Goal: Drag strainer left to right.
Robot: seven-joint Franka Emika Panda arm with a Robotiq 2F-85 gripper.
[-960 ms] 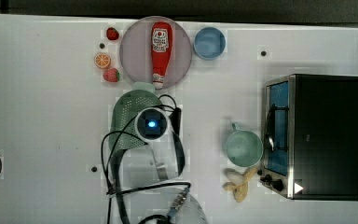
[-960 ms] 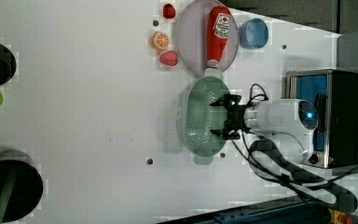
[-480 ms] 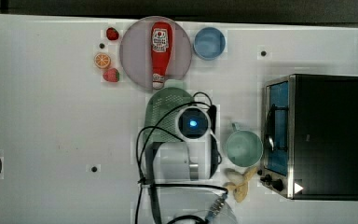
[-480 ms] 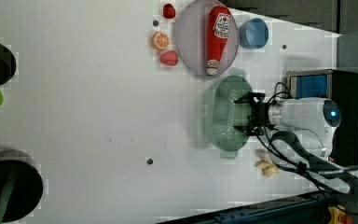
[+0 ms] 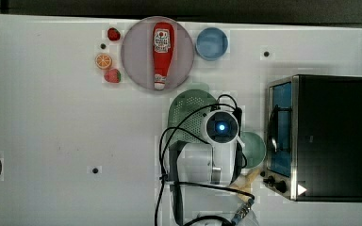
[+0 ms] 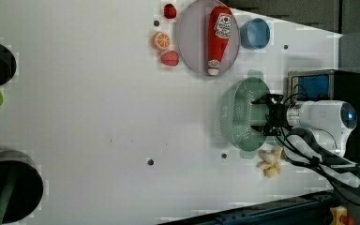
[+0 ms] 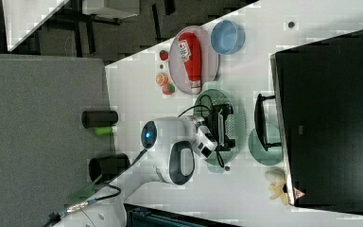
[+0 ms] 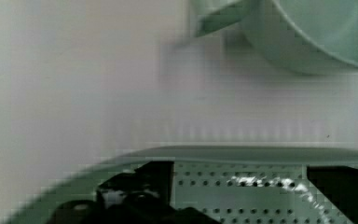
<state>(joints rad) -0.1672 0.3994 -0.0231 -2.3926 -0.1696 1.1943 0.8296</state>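
Over the last second the strainer [image 5: 185, 115] has slid steadily toward the top view's right: it began left of the frame's middle, below the plate's lower-left edge, and now lies just right of centre, below the greyish-lilac plate [image 5: 136, 56] that carries the ketchup bottle [image 5: 160, 52]. The arm travelled with it, so the drag looks well advanced and possibly close to its end, since the mint-green mug [image 5: 254, 148] now sits just beside the strainer and the toaster oven [image 5: 327, 136] stands close beyond. The gripper [image 6: 268, 115] reaches down into the basin with its fingers [image 8: 135, 186] spread wide, pushing against the inside rather than pinching anything; in the left view the two dark fingers stand apart over the perforated floor. The strainer's long axis runs up and down in the top view, roughly crosswise to the drag, and its small tab handle [image 6: 254, 73] points toward the upper edge of the left view, toward the plate.
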